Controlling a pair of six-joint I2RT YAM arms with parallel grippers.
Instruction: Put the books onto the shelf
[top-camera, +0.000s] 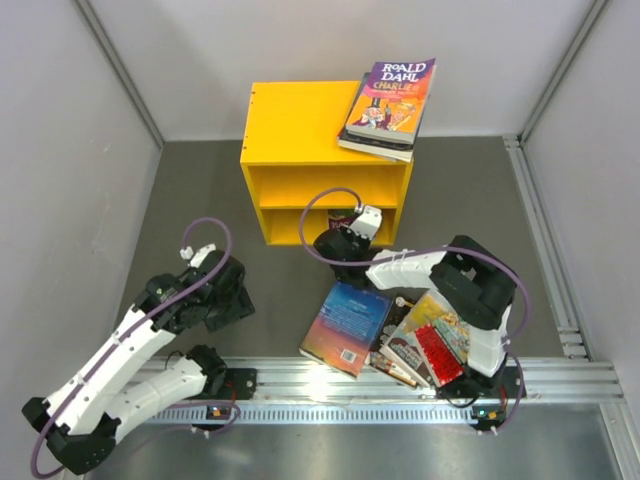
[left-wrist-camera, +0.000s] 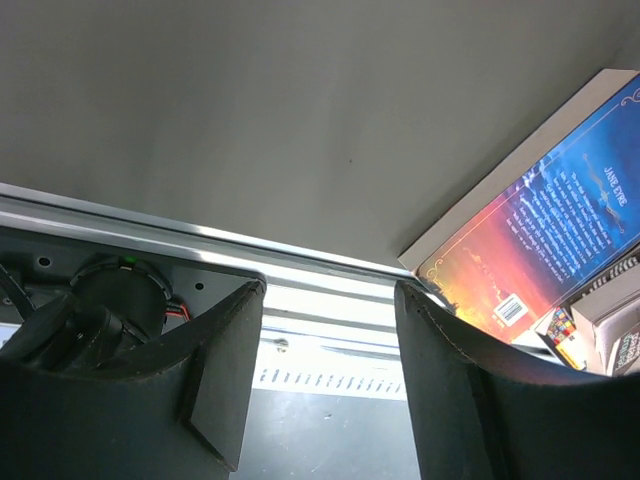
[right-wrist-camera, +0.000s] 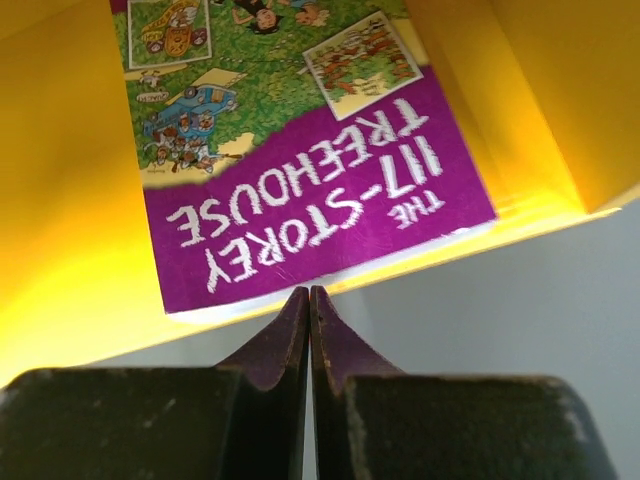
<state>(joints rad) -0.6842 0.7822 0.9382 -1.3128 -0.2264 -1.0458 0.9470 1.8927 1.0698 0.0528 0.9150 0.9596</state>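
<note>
Pressed shut, right gripper (right-wrist-camera: 309, 300) nudging the purple book (right-wrist-camera: 300, 190) flat into the yellow shelf's (top-camera: 300, 130) lower compartment, left gripper (left-wrist-camera: 325, 380) half open and empty, more books (top-camera: 385, 330) waiting piled on the table.

The left arm (top-camera: 130, 350) is folded low at the near left, its forearm angled up and away from the base. The left gripper (left-wrist-camera: 330, 385) is held with its jaws parted about halfway, nothing seen between them. The right arm (top-camera: 450, 290) is bent at the elbow and stretched leftward and away. The right gripper (right-wrist-camera: 308, 310) is held level, its jaws pressed together with nothing between them.
</note>
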